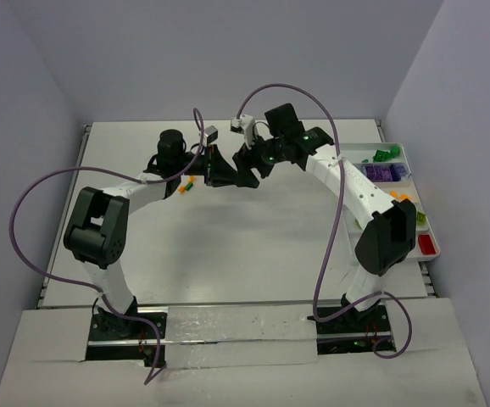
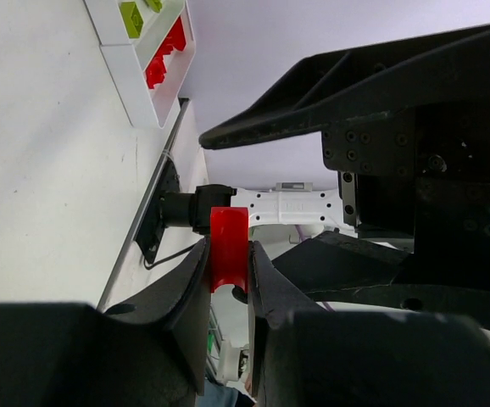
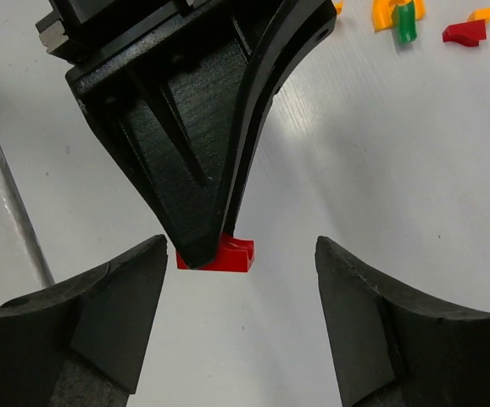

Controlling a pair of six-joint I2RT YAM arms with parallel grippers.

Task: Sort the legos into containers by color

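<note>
Left jaws are clenched on a red brick (image 2: 228, 248), holding it over the far middle of the table (image 1: 228, 246). Right jaws face it nose to nose, released and spread wide, one finger (image 3: 101, 322) on each side of the brick and neither touching it. Off along the table's right edge, partly under the right arm, lies the tray (image 2: 139, 89), with green, purple, orange, lime and red bricks in separate compartments. Some loose bricks (image 3: 464, 34), orange, green and red, lie on the table just beyond the jaws.
</note>
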